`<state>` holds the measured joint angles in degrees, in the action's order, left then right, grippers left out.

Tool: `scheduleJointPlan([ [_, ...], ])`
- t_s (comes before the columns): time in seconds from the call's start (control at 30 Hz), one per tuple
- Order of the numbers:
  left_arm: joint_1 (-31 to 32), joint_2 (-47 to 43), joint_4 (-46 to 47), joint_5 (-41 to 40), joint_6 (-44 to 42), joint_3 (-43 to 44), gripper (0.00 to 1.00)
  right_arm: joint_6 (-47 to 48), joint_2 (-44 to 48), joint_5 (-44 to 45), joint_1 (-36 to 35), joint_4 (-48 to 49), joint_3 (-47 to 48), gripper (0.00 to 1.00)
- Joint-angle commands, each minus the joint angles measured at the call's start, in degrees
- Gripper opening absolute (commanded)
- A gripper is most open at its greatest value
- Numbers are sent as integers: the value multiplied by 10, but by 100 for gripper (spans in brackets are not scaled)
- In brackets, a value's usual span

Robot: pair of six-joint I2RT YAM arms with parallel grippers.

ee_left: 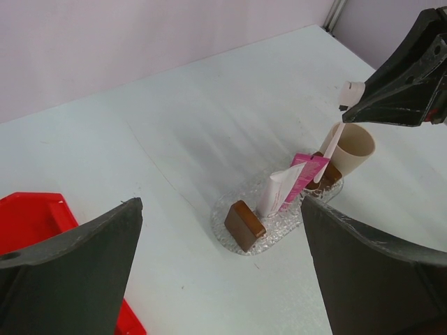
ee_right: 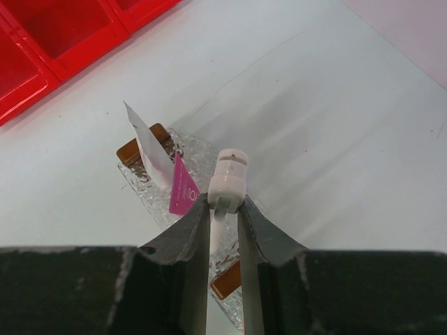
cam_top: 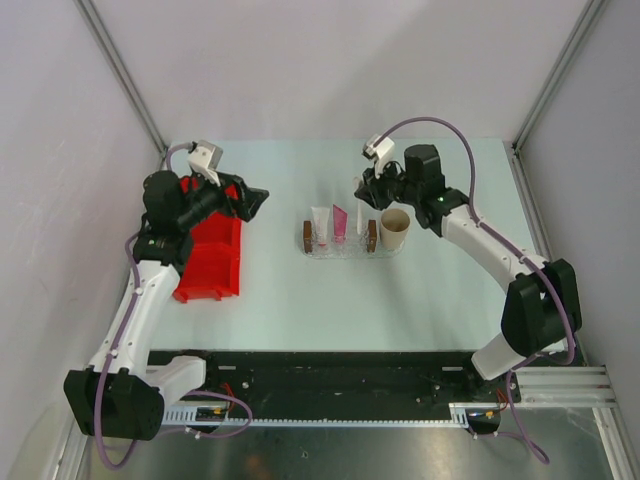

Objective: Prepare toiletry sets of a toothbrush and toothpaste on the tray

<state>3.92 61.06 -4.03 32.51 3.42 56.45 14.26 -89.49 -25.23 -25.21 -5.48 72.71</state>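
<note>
The clear tray (cam_top: pixel 341 250) with a brown block at each short end sits mid-table. A white tube (cam_top: pixel 320 222) and a magenta-pink tube (cam_top: pixel 340 220) stand in it. My right gripper (cam_top: pixel 362 188) is shut on the top of the white toothbrush (cam_top: pixel 358 207), which is held nearly upright with its lower end down at the tray's right part. The right wrist view shows the fingers (ee_right: pixel 199 230) pinching the toothbrush (ee_right: pixel 229 178) over the tray (ee_right: pixel 202 157). My left gripper (cam_top: pixel 262 200) is open and empty, held above the table left of the tray (ee_left: pixel 227 234).
A red divided bin (cam_top: pixel 210 255) lies at the left under my left arm. A tan paper cup (cam_top: pixel 395 230) stands in the tray's right end, close beside my right gripper; it also shows in the left wrist view (ee_left: pixel 356 150).
</note>
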Motion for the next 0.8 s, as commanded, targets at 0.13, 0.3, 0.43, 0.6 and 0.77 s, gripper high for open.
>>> scheduleJointPlan([
  [0.13,-8,-16,11,1,-20,-6,100,12,-2,11,-10,49,-17,0],
  [0.3,-8,-17,11,2,-20,-10,100,9,-3,14,-12,71,-26,0],
  [0.43,-8,-18,11,3,-20,-12,100,5,-5,18,-13,84,-35,0],
  [0.6,-8,-19,11,4,-20,-11,100,2,-2,22,-13,109,-53,0],
  [0.77,-9,-18,11,5,-18,-13,100,0,-8,26,-14,115,-59,0],
])
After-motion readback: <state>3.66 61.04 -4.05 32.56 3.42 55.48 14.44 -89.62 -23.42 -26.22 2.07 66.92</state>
